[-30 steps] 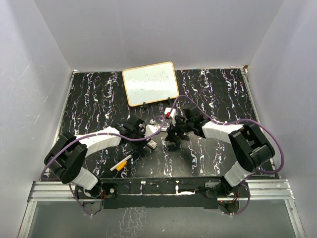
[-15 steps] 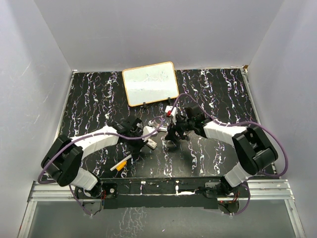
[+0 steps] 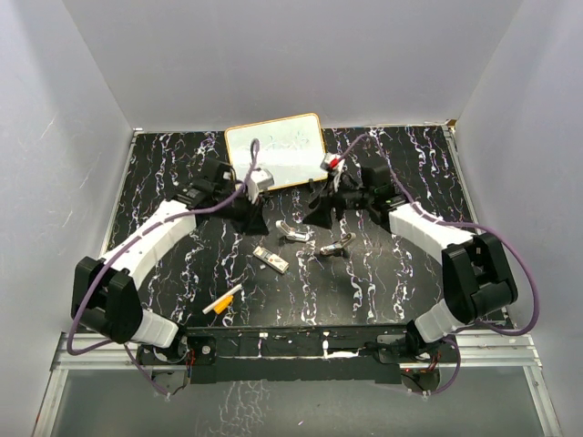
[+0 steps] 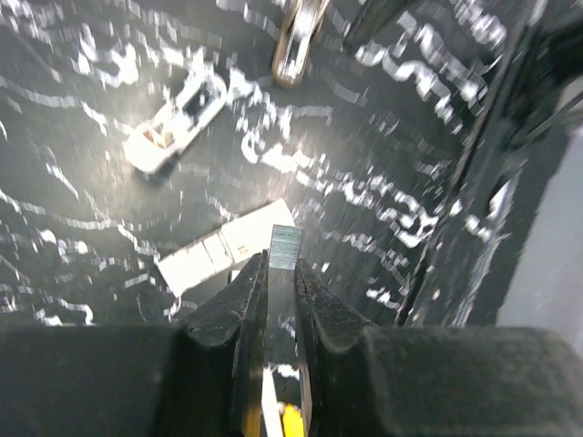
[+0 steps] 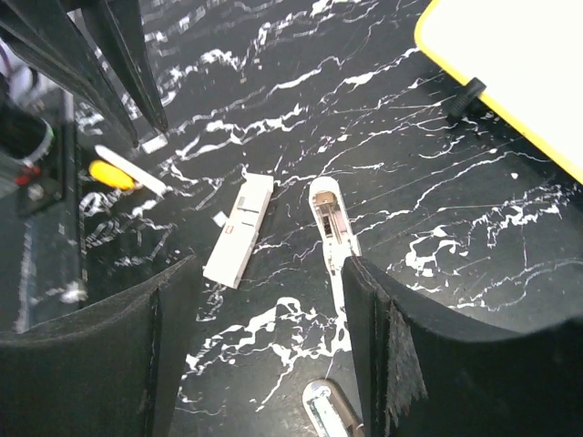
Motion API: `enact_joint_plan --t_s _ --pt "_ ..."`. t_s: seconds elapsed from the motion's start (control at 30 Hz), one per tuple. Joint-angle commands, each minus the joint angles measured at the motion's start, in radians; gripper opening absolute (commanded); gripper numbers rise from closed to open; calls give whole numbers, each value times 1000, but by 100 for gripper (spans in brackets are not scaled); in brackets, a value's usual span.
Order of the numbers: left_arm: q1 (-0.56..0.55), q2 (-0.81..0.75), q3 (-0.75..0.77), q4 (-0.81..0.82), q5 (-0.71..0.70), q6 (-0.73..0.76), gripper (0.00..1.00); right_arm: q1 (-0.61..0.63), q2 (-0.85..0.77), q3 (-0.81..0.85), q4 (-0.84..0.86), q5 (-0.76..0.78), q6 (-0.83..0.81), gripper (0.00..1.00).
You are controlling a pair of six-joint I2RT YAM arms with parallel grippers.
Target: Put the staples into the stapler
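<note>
Left hand [image 4: 278, 267] clenched on what looks like the staples [image 4: 285, 242], right hand [image 5: 264, 278] released: next, pass them to the right hand.

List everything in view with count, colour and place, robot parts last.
whiteboard: 1, white with orange frame, standing at the table's back
stapler: 2, white and metal, lying open mid-table
staple pack: 1, white, beside one stapler on its near side
staple strip: 1, grey metal, in the left gripper
marker: 1, orange and white, near left
table: 1, black with white veins
left gripper: 1, black, shut on the staple strip
right gripper: 1, black, open, over mid-table
</note>
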Motion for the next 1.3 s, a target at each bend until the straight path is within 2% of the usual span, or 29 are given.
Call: enact_joint_plan --t_s 0.0,0.2,0.4,0.57,0.93,1.27 --pt "34 25 120 79 279 -168 8 -55 -60 37 202 -140 301 65" --pt "34 94 181 315 465 -462 9 -55 -79 17 401 -210 544 64" --pt "34 113 136 551 507 -697 9 -55 -69 3 569 -228 724 65" --pt "34 118 111 630 517 -765 9 -55 -61 -45 770 -238 856 64" --pt "34 123 82 678 526 -799 9 -48 -40 -49 825 -219 919 51" --pt "33 120 77 686 529 -798 9 -35 -32 -53 808 -203 918 48"
